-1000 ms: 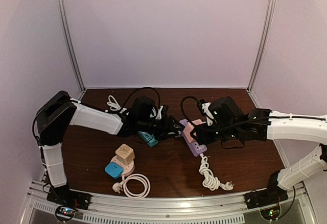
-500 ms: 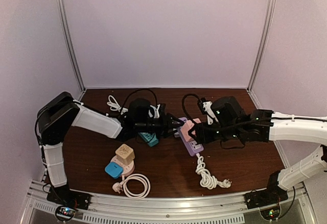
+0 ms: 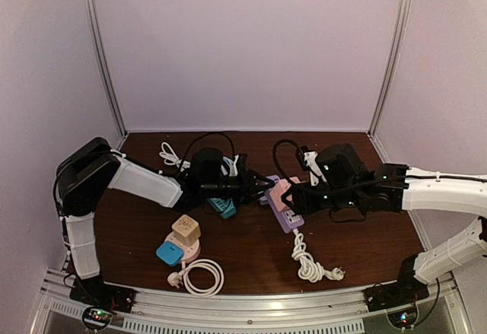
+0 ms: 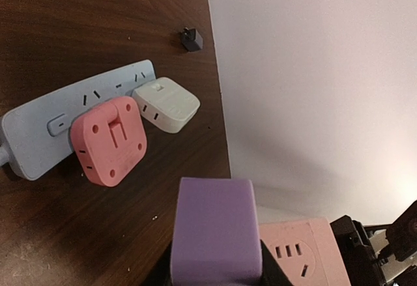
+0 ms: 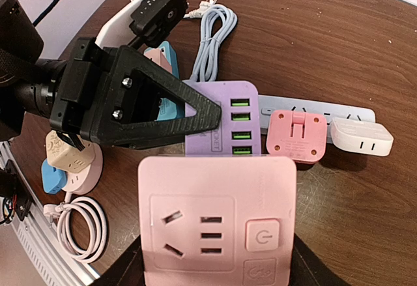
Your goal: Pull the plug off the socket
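My right gripper (image 5: 218,270) is shut on the pink cube socket (image 5: 218,221), which it holds above the table with its outlet face toward the right wrist camera. The end of a purple power strip (image 5: 221,113) with green USB ports shows beyond the socket. My left gripper (image 4: 218,270) is shut on the end of this purple strip (image 4: 212,227), with a black finger pressed against each side. In the left wrist view the pink socket (image 4: 303,253) sits just right of the purple strip. In the top view the two grippers meet mid-table, with the left gripper (image 3: 259,184) beside the right gripper (image 3: 293,197).
A grey-blue power strip (image 5: 339,111) lies on the table below, carrying a pink adapter (image 5: 296,135) and a white adapter (image 5: 361,136). The purple strip's coiled cable (image 3: 308,264) trails toward the front. A beige cube (image 3: 185,230), a blue plug (image 3: 169,252) and a white cable coil (image 3: 202,277) sit front left.
The left gripper has stayed beside the socket and its jaws have narrowed onto the purple strip. The right gripper keeps its hold on the pink socket and has barely shifted.
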Motion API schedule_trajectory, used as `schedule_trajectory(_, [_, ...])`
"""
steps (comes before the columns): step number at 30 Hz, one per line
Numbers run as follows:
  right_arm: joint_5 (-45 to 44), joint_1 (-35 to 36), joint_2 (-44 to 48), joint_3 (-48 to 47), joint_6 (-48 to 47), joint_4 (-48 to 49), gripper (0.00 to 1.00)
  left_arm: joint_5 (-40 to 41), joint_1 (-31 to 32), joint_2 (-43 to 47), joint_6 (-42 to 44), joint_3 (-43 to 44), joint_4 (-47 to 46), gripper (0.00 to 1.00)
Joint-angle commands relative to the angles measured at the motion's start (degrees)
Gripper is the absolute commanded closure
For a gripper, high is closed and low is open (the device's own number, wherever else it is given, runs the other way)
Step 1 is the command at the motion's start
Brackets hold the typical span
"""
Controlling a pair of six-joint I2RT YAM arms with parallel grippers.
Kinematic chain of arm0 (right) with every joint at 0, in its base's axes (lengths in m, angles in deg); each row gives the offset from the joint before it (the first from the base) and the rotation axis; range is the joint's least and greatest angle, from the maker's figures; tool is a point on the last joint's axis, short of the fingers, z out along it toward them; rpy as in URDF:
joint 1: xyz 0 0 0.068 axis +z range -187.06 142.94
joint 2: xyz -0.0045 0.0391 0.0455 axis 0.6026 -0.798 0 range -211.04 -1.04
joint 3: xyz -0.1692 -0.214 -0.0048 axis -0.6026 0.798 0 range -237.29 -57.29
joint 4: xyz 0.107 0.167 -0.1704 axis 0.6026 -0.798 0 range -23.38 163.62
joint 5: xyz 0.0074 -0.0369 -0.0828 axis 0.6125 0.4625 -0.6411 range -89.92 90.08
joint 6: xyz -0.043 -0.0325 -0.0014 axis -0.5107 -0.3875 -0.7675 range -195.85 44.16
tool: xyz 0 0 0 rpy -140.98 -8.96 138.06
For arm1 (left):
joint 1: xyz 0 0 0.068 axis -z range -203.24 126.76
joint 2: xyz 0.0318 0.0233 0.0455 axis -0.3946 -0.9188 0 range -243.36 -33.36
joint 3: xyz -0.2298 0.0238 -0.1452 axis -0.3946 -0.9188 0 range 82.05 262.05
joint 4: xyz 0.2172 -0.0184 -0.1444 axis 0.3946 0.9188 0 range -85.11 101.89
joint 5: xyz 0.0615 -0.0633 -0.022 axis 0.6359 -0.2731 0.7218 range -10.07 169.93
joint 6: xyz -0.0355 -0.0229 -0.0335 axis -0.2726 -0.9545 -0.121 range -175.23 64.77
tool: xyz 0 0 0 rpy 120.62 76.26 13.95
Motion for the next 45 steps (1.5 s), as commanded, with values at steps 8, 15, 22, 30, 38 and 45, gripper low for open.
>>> schedule_trajectory(8, [-2.74,-0.01,2.50,-4.61,-0.08,-0.87,0.66,4.50,0.14,-1.04,15.67,2.45,18.58,1.00])
schedule_trajectory(15, [-4.91,-0.03,5.69,-4.33,-0.11,-5.40,0.65,3.98,0.06,-1.76,15.04,0.56,18.30,1.00])
schedule_trajectory(22, [-4.10,0.00,8.17,-2.28,0.92,-5.29,0.65,1.92,-0.21,-3.96,10.06,-0.45,11.82,1.00])
schedule_trajectory(30, [-6.42,-0.01,8.10,-3.96,0.62,-8.11,0.64,1.93,0.41,-3.39,13.83,2.50,16.55,1.00])
schedule_trajectory(38, [-5.77,-4.88,4.41,-5.25,0.22,-9.66,0.63,0.93,2.86,-2.37,12.62,1.21,16.02,1.00])
schedule_trajectory(45, [-1.56,-12.72,4.31,-2.55,-0.19,-6.12,0.63,1.21,3.74,-0.40,12.55,-2.84,17.95,0.95])
